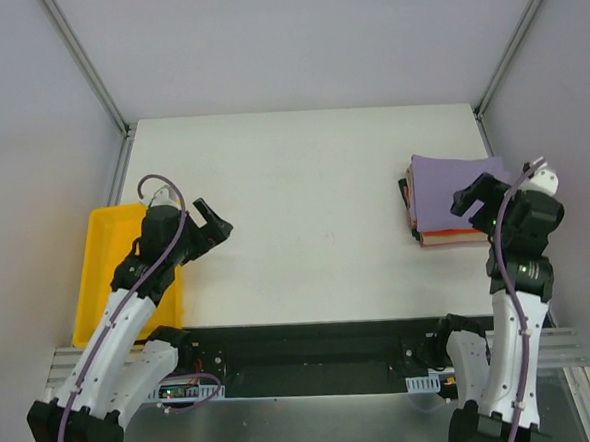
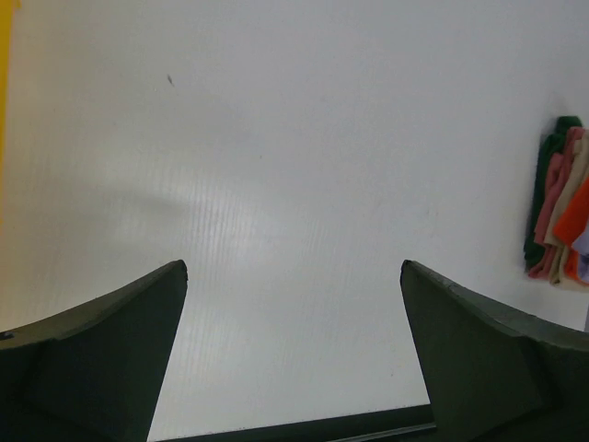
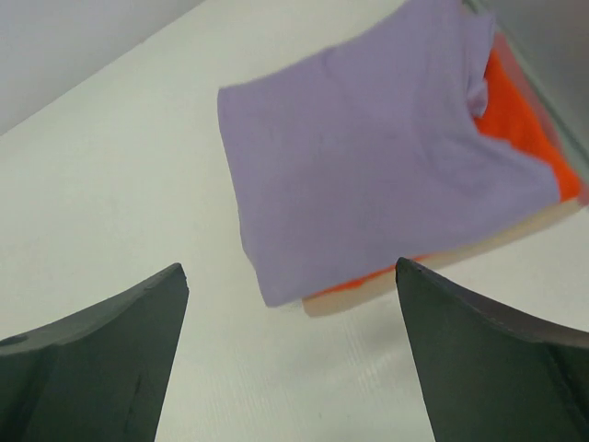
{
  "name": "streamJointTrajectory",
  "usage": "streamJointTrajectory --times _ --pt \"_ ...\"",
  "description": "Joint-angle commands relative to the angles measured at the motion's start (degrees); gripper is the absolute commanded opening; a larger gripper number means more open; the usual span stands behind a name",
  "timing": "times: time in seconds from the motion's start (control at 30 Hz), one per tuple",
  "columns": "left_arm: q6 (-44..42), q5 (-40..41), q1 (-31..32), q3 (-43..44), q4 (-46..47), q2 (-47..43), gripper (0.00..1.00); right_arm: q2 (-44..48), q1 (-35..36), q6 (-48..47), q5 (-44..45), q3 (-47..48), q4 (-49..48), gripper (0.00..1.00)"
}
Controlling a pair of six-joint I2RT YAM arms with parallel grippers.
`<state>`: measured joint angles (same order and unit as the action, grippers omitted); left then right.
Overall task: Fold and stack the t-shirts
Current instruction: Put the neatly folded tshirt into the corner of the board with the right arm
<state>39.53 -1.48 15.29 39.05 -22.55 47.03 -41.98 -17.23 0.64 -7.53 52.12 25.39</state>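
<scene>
The left gripper (image 1: 213,218) is held above the table (image 1: 303,180) with its jaws spread wide, and nothing is gripped between them. In the left wrist view (image 2: 293,267), only bare white surface is seen between the two dark fingers (image 2: 110,359). A yellow bin (image 1: 103,283) is placed behind and beside this gripper, at the table's left edge, and a sliver of it is caught at the far left of the wrist view.

The right gripper (image 1: 474,195) is likewise released, with its jaws parted and nothing held. It is poised at the near right side of the stack of folded t-shirts (image 1: 444,197). In the right wrist view (image 3: 290,267), the stack is seen just ahead of the fingertips and slightly to their right. A lilac t-shirt (image 3: 368,166) is laid on top, with an orange t-shirt (image 3: 515,120) exposed under its far right edge and a pale cream layer beneath that.

From the left gripper the stack is seen well apart, far ahead to its right, and a green t-shirt (image 2: 536,230) and pink layers are shown at its side.
</scene>
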Motion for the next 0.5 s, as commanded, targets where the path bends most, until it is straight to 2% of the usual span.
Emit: streamJointTrajectory --times 0.0,0.13,0.27,0.47 --pt "-0.6 6.6 -0.2 1.9 -2.9 -8.9 0.99 10.0 0.2 7.5 -0.9 -11.0 -0.3 0.96" --pt "0.7 9.6 -0.2 0.2 -3.2 -15.9 0.99 20.7 0.2 11.7 10.5 -18.0 3.6 0.96" --pt "1.3 10.8 -0.2 -1.2 -3.6 -18.8 0.99 26.8 0.2 9.7 13.3 -21.3 6.4 0.96" --pt "1.4 11.1 -0.2 -0.6 -5.1 -16.7 0.99 30.7 0.2 8.1 13.8 -23.9 6.8 0.96"
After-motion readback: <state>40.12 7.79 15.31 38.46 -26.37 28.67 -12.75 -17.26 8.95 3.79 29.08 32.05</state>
